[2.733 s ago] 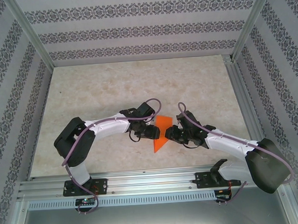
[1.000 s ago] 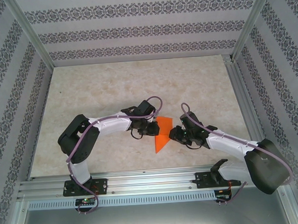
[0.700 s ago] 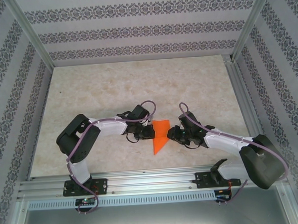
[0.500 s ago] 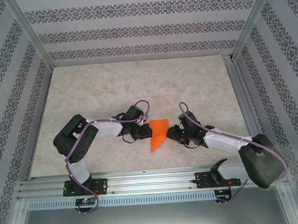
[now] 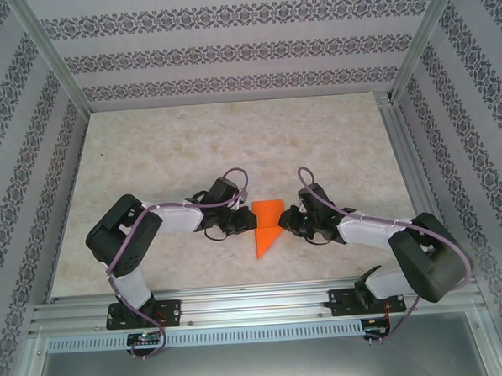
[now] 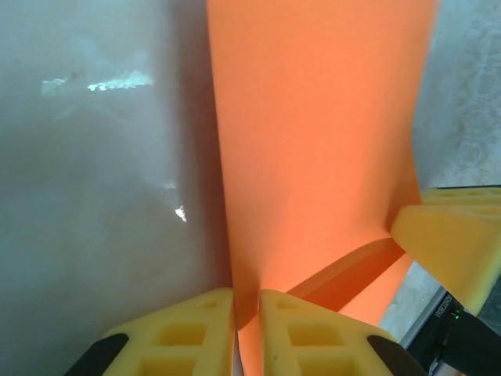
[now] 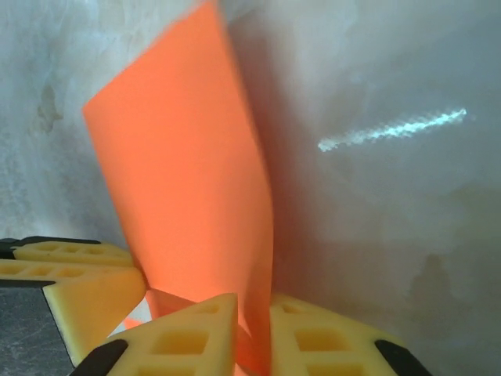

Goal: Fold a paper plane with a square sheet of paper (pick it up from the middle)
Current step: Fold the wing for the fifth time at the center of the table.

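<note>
- Paper (image 5: 267,227) at mid-table, part-folded, tip toward 6 o'clock, bowed up between two grips rather than lying flat.
- Left gripper (image 6: 246,305) at the paper's 9 o'clock edge, pads pressed together on the sheet.
- Right gripper (image 7: 252,313) at the 3 o'clock edge, likewise clamped on the paper, with a flap curling up from the pinch.
- Opposed pinches, most likely to keep thin paper raised and steady so one side can be swung over — a judgement only.
- Plane far from done; next, probably laying an edge along the centre line.
- Risk: pulling apart and tearing, or slipping out of one pinch.
</note>
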You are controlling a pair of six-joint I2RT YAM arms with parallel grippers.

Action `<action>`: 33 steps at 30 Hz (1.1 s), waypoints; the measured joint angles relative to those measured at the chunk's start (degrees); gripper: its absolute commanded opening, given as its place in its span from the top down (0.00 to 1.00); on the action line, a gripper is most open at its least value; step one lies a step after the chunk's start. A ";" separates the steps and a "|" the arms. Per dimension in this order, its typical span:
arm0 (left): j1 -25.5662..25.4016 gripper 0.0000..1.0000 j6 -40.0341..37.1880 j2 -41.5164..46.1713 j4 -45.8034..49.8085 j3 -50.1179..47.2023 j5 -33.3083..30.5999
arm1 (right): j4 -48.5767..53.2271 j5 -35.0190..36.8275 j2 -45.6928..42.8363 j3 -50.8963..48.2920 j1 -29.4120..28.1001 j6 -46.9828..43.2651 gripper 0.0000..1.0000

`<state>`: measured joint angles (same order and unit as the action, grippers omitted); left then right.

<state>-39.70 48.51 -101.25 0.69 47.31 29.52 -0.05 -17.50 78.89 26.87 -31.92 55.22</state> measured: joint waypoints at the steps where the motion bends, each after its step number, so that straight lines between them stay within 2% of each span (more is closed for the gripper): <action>1: 0.00 0.76 -0.07 0.24 0.26 0.04 -0.04 | 0.26 0.00 0.07 0.42 0.11 -0.26 0.89; 3: 0.00 0.73 -0.42 0.44 1.22 0.57 -0.35 | 0.48 -0.04 0.15 1.03 0.20 -0.85 0.91; 5: 0.00 0.65 -1.05 0.74 2.64 1.33 -1.16 | 0.83 -0.09 0.15 1.57 0.20 -1.20 0.98; 10: 0.07 0.49 -3.02 5.53 8.35 2.01 -5.62 | 3.72 -0.17 0.42 3.98 0.04 -2.69 0.96; 13: -0.20 0.44 -4.24 11.45 12.22 2.03 -9.86 | 5.68 -0.09 0.87 6.10 -0.24 -3.32 0.96; 16: -2.54 0.45 -5.92 17.42 15.65 2.49 -15.85 | 6.69 0.02 1.33 7.50 -1.03 -3.85 0.96; 22: -16.90 0.55 -8.96 19.76 21.81 6.14 -29.99 | 7.54 0.07 1.77 7.93 -1.46 -3.89 0.96; 26: -23.30 0.55 -9.14 15.82 24.65 7.69 -35.41 | 7.93 0.26 1.92 7.93 -1.46 -3.87 0.96; 33: -29.42 0.57 -9.77 1.95 30.84 18.23 -43.63 | 8.02 0.24 1.97 7.93 -1.46 -3.89 0.95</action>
<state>-69.12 38.74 -99.31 31.53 65.54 -14.11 7.97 -17.26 80.86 34.81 -33.39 51.33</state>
